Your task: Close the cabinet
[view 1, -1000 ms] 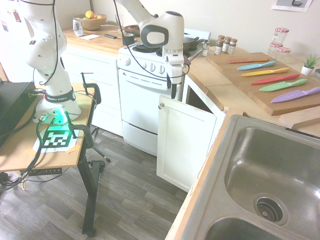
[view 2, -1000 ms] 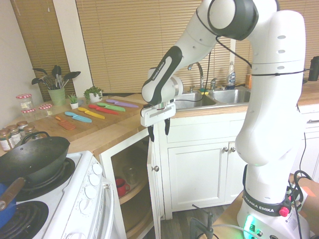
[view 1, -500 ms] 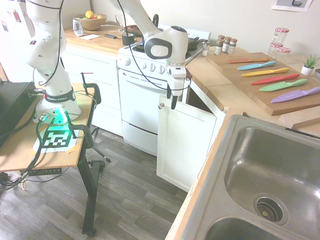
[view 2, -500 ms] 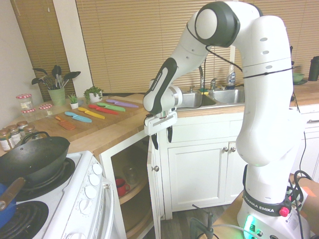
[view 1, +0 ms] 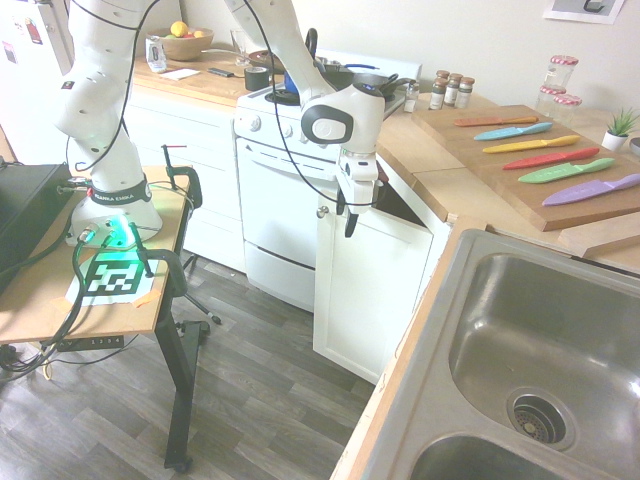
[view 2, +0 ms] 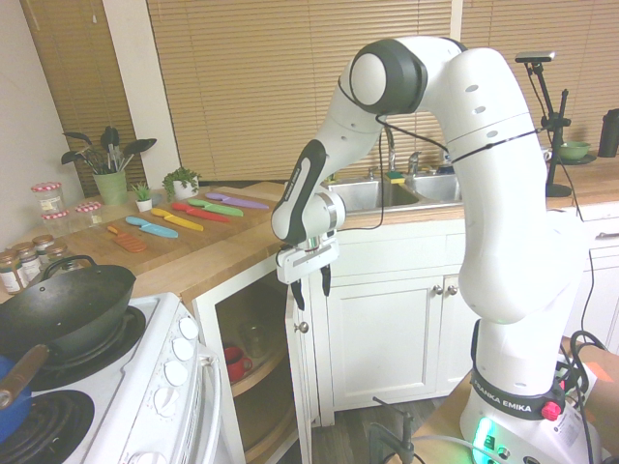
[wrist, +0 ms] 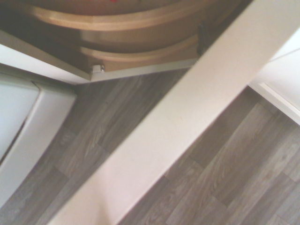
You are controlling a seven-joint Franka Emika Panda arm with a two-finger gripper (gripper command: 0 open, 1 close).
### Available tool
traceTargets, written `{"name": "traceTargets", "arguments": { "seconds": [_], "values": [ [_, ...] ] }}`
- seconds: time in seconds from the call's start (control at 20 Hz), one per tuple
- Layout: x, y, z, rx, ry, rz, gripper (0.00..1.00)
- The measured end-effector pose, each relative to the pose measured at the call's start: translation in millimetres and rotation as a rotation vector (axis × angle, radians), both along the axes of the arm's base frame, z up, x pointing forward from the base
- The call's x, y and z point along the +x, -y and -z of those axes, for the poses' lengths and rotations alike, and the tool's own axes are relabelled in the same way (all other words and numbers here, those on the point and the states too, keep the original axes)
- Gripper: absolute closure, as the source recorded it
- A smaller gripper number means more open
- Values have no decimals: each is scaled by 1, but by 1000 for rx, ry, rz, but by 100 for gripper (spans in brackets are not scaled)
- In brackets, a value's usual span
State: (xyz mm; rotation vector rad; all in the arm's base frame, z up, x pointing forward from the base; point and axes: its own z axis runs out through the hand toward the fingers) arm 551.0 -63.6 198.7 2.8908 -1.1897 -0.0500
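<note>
Arm base: the white arm is standing on a small wooden stand at the left of the first exterior view, a green light glowing at its foot; a band around the base is reading "FRANKA EMIKA" in the second exterior view.
Arm pose: the arm is arching up out of the top of the first exterior view and coming down over the stove, its forearm dropping steeply and the wrist pointing straight down.
Gripper: the gripper is hanging with its two dark fingers spread wide and nothing between them; it is sitting at the top edge of the open door, and in the second exterior view the gripper is showing one finger on each side of that edge; whether a finger is touching the door cannot be told.
Cabinet: the cabinet is standing right of the stove, under the wooden counter; its door is swinging partly open toward the room, with a small silver knob at the upper left corner, just left of the gripper.
Cabinet inside: the second exterior view is showing curved wooden shelves and a red cup.
Wrist view: the door's white top edge is running diagonally over grey plank floor.
Counter, right: coloured knives are lying on a board; no print is readable there.
</note>
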Motion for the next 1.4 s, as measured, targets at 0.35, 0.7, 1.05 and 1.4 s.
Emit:
{"name": "traceTargets", "arguments": {
  "seconds": [0.35, 0.7, 1.05, 1.4],
  "values": [
    [1, -1, -1, 0, 12, -18, 100],
    [2, -7, 1, -12, 8, -42, 100],
    [2, -11, 3, -27, 3, -66, 100],
    [4, -19, 2, -43, 20, -103, 100]
  ]
}}
